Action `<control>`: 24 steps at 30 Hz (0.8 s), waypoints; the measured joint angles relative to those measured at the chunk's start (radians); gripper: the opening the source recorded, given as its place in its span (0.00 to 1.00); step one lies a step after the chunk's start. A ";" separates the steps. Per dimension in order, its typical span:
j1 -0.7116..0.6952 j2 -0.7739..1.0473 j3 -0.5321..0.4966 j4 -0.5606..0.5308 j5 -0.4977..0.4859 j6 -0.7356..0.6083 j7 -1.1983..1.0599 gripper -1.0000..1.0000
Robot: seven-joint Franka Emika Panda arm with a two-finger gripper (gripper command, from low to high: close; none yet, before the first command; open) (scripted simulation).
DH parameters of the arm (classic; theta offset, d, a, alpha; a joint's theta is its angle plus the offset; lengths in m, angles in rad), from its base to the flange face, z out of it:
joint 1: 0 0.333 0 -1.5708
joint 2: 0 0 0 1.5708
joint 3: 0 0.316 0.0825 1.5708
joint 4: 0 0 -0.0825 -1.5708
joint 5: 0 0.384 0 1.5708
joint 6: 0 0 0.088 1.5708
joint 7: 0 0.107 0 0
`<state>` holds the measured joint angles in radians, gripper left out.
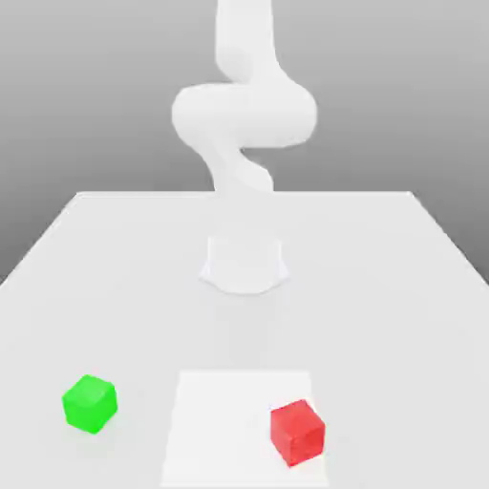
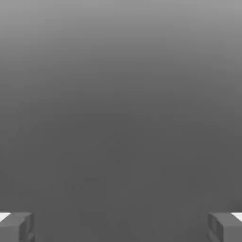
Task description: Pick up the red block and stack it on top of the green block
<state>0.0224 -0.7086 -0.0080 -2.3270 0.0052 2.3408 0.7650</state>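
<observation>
While the white arm (image 1: 244, 124) rises from its base at 12 o'clock on the table (image 1: 401, 287), the red block (image 1: 297, 433) rests at 5 o'clock and the green block (image 1: 90, 403) at 7 o'clock, well apart. The gripper (image 2: 121, 227) is spread wide, holding nothing.

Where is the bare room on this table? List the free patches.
Free: the stretch between the green block and red block, and the table on both sides of the arm's base. Nowhere is crowded.
</observation>
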 joint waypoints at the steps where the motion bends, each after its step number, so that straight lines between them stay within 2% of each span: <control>1: 0.009 0.039 -0.003 -0.012 0.003 0.018 -0.016 0.50; 15: 0.101 0.550 -0.010 -0.163 0.032 0.246 -0.211 0.50; 24: 0.130 0.875 0.004 -0.243 -0.002 0.406 -0.286 0.50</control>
<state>0.1523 0.1669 -0.0037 -2.5701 0.0036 2.7473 0.4787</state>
